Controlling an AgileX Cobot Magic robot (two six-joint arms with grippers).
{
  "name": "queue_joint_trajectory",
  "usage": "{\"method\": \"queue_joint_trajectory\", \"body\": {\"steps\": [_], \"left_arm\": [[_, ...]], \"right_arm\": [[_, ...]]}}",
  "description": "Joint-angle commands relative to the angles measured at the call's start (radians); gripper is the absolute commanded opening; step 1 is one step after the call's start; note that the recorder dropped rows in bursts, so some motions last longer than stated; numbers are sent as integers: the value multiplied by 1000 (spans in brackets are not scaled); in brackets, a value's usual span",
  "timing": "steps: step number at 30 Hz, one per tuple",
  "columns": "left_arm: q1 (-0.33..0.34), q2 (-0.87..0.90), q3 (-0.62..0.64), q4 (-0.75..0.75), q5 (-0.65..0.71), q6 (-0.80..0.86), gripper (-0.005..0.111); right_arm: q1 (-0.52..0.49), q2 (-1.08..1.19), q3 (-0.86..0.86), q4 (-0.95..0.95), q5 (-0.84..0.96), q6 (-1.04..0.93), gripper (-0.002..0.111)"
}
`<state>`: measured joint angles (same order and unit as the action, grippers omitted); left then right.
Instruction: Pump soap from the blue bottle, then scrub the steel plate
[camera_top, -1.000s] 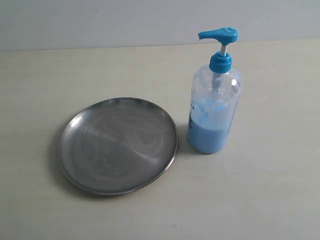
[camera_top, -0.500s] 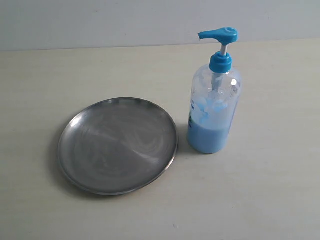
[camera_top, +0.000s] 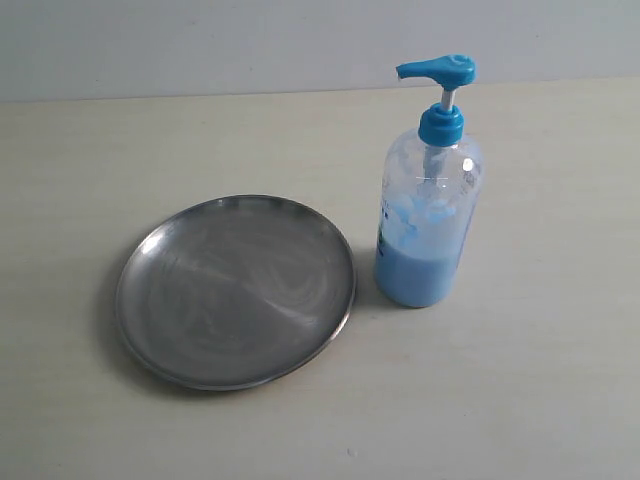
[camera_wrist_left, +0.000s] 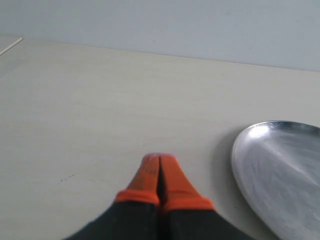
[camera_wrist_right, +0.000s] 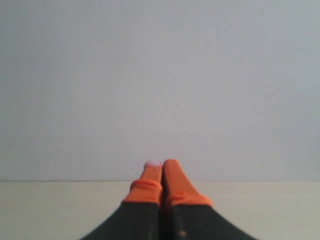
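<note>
The steel plate (camera_top: 235, 290) lies flat on the table, left of centre in the exterior view. Just to its right stands the blue bottle (camera_top: 428, 215), upright, its blue pump head (camera_top: 438, 70) raised with the spout pointing left. Light blue soap (camera_top: 415, 272) fills the bottle's lower part. Neither gripper appears in the exterior view. My left gripper (camera_wrist_left: 159, 159) is shut and empty, low over bare table, with the steel plate's rim (camera_wrist_left: 240, 165) beside it. My right gripper (camera_wrist_right: 161, 165) is shut and empty, facing a blank wall; neither bottle nor plate shows in its view.
The pale table (camera_top: 540, 390) stretches around both objects, and a grey wall (camera_top: 200, 45) rises behind its far edge. A thin white line (camera_wrist_left: 11, 46) marks the table surface in the left wrist view.
</note>
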<state>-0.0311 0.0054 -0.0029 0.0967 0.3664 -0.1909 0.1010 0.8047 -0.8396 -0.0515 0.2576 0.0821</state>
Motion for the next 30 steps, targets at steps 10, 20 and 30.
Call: {"method": "queue_joint_trajectory", "body": {"steps": [10, 20, 30], "left_arm": [[2, -5, 3, -3, -10, 1, 0], [2, -5, 3, -3, -10, 1, 0], [2, -5, 3, -3, -10, 1, 0]], "right_arm": [[-7, 90, -44, -1, -19, 1, 0], [-7, 90, -44, -1, -19, 1, 0], [-7, 90, -44, 57, -12, 30, 0]]}}
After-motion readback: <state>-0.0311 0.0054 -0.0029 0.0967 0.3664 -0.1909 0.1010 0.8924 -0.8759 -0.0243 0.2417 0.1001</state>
